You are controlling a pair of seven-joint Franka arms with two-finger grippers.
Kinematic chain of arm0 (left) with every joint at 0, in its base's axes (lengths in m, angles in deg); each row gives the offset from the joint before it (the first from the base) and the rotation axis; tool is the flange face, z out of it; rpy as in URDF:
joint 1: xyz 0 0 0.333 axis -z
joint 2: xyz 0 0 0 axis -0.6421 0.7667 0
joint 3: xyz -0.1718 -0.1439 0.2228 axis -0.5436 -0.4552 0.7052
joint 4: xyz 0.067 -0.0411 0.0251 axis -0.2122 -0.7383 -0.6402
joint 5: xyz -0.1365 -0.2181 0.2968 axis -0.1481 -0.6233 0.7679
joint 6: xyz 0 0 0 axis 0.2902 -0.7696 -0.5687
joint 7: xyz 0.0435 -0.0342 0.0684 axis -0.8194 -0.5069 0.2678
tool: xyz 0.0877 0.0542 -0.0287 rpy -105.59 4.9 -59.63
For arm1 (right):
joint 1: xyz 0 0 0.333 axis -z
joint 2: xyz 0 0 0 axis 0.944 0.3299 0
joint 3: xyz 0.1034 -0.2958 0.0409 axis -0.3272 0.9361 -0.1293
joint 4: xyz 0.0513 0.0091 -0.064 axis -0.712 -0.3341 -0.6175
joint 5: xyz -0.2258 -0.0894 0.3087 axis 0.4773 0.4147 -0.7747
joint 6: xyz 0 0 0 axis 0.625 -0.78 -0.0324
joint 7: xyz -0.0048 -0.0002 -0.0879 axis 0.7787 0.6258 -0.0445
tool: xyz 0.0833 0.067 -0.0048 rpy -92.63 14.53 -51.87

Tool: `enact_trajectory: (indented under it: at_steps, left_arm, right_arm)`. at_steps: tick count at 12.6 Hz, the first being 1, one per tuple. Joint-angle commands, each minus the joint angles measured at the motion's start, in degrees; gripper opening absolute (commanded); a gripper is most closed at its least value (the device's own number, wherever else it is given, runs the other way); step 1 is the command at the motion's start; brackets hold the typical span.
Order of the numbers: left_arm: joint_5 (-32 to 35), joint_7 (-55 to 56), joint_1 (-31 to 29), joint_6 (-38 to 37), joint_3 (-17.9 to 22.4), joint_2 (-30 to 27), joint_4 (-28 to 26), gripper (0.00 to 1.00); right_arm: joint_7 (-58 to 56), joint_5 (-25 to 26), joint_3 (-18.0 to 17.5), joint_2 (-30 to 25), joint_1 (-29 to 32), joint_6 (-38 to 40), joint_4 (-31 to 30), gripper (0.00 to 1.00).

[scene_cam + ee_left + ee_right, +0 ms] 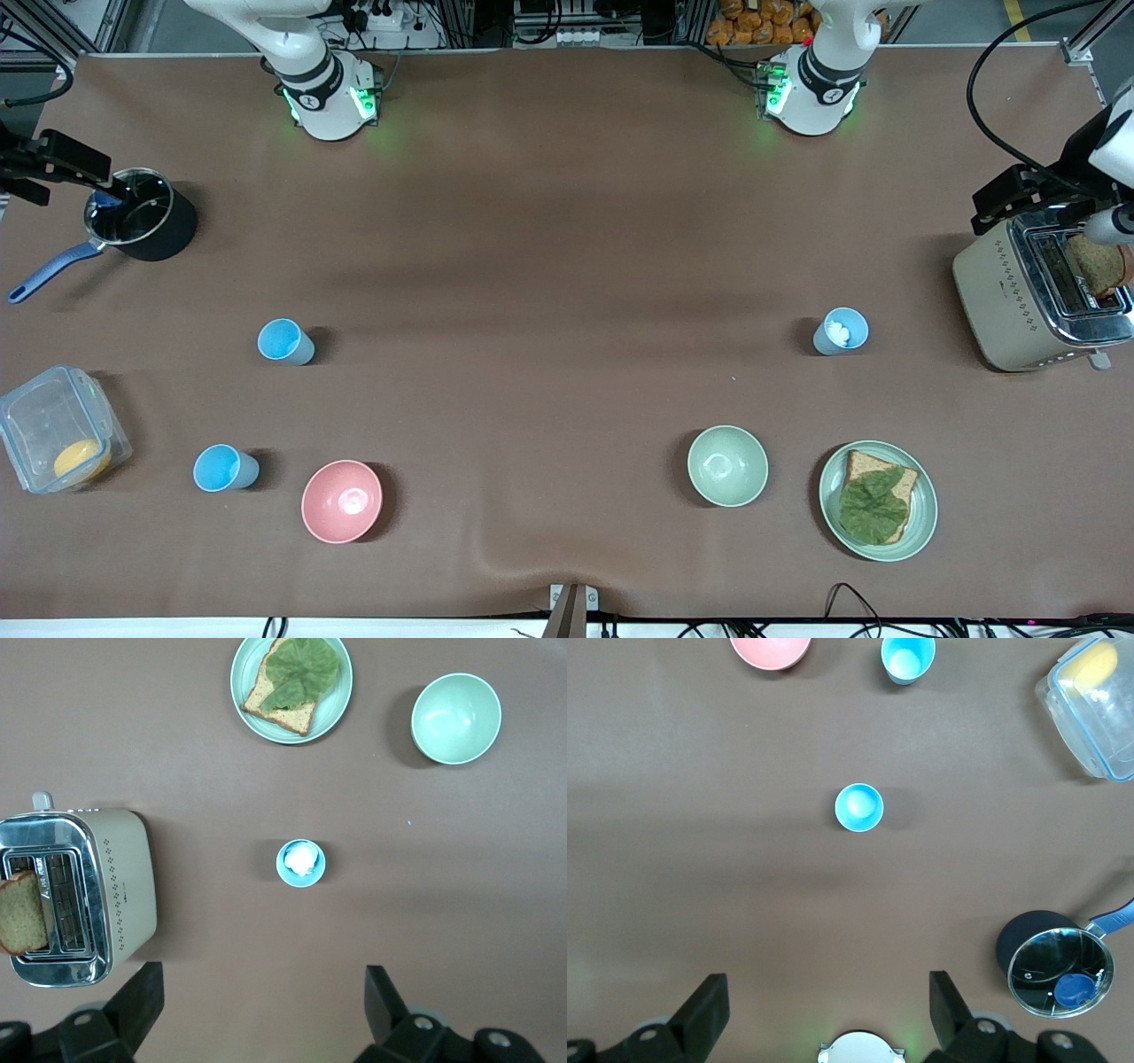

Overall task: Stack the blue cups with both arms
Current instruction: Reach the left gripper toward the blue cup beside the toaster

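Observation:
Three blue cups stand upright and apart on the brown table. Two sky-blue cups are toward the right arm's end, one (pixel 285 341) (pixel 859 806) farther from the front camera than the other (pixel 225 468) (pixel 908 657). A duller grey-blue cup (pixel 840 331) (pixel 301 862) with a white lump inside stands toward the left arm's end. My right gripper (pixel 828 988) is open and empty, high over the table between its base and the first cup. My left gripper (pixel 263 979) is open and empty, high over the table beside the grey-blue cup.
A black pot (pixel 142 226) with a blue handle and a clear box (pixel 53 439) sit at the right arm's end. A pink bowl (pixel 342 501), a green bowl (pixel 727 465) and a plate (pixel 926 523) with bread lie near the front. A toaster (pixel 1019 292) stands at the left arm's end.

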Motion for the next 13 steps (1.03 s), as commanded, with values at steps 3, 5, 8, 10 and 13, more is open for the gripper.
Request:
enact_trajectory:
  at_steps: [3, 5, 8, 10, 13]
  left_arm:
    - [-1.41, -1.19, -0.24, -0.86, 0.29, 0.27, -0.37, 1.0]
    - [-3.76, -1.45, -0.86, -0.86, 0.55, 2.81, -1.16, 1.0]
    - [-3.87, -0.66, -0.68, 4.29, 0.82, 5.37, -6.84, 1.0]
    - [-3.78, -0.57, -0.77, 13.59, 0.82, 4.85, -15.27, 1.0]
    - [-3.69, 0.04, -0.86, 25.64, 0.91, 6.33, -24.51, 1.0]
  right_arm:
    - [1.04, -0.32, 0.02, -0.4, -0.28, 0.52, 0.46, 1.0]
    - [1.13, -0.32, 0.02, -0.14, -0.63, -0.01, 0.46, 1.0]
    - [1.04, -0.76, 0.02, 1.18, -0.54, -3.34, 0.46, 1.0]
    - [0.34, -0.59, 0.2, 2.06, 0.15, -4.93, 0.46, 1.0]
    - [0.34, 0.82, 0.55, 5.12, 1.38, -10.35, 0.54, 1.0]
